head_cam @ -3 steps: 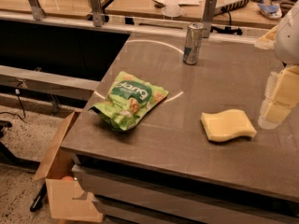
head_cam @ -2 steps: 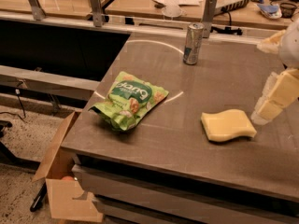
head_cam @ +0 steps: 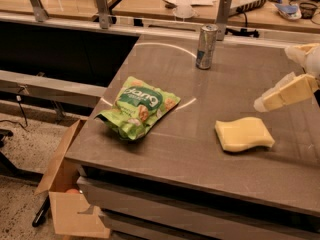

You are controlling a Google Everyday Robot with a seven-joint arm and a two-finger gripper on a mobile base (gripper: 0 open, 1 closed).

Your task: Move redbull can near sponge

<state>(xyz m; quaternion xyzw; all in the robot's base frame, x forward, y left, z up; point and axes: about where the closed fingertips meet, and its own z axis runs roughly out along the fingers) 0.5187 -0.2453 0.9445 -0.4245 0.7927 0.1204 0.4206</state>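
Observation:
The redbull can (head_cam: 206, 47) stands upright at the far side of the grey table (head_cam: 165, 149), near a white curved line. The sponge (head_cam: 243, 134) lies flat, pale yellow with wavy edges, at the right front of the table. My gripper (head_cam: 266, 102) comes in from the right edge, cream-coloured, pointing left and slightly down. It hovers just above and behind the sponge, holds nothing, and is well to the right of the can.
A green snack bag (head_cam: 137, 106) lies at the left front of the table. Metal posts (head_cam: 223, 10) and a rail run behind the can, with a cluttered counter beyond. An open cardboard box (head_cam: 70, 199) sits on the floor at the lower left.
My gripper has turned from hanging almost straight down to pointing leftward and has shifted left over the table, above the sponge. The can, sponge and bag have not moved.

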